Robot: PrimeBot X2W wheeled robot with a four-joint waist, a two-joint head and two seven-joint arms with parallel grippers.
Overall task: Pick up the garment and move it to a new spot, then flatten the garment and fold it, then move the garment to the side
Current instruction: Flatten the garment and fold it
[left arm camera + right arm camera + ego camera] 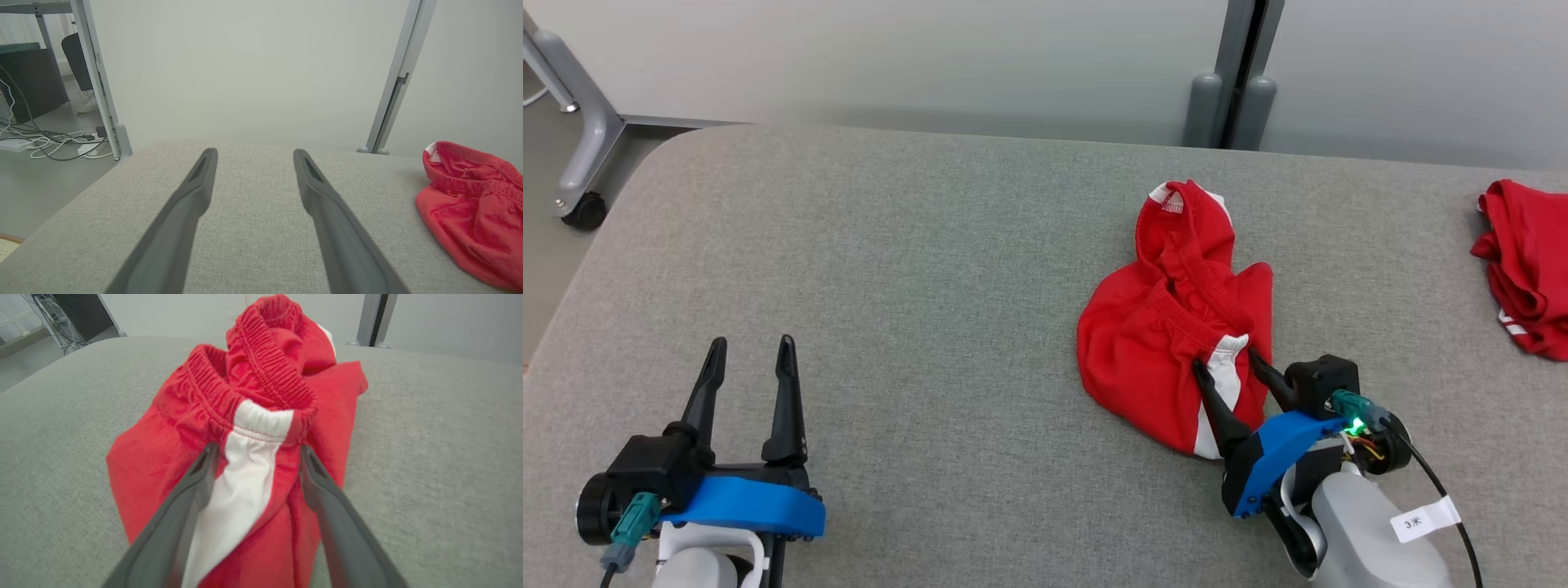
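Both spread: left end effector (752, 340) over table (931, 269); right end effector (1224, 358) astride garment (1143, 327); red cloth (1531, 261) cropped.

Pale wall (849, 57), grey floor (41, 183)

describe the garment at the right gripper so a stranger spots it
On the grey table, right of centre, lies a crumpled red garment. Unlike the red pile at the right edge, it has the open right gripper straddling its white stripe.

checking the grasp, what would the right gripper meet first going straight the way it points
The waistband of the red garment: the right gripper, open, straddles its white stripe just short of it, though depth is unclear.
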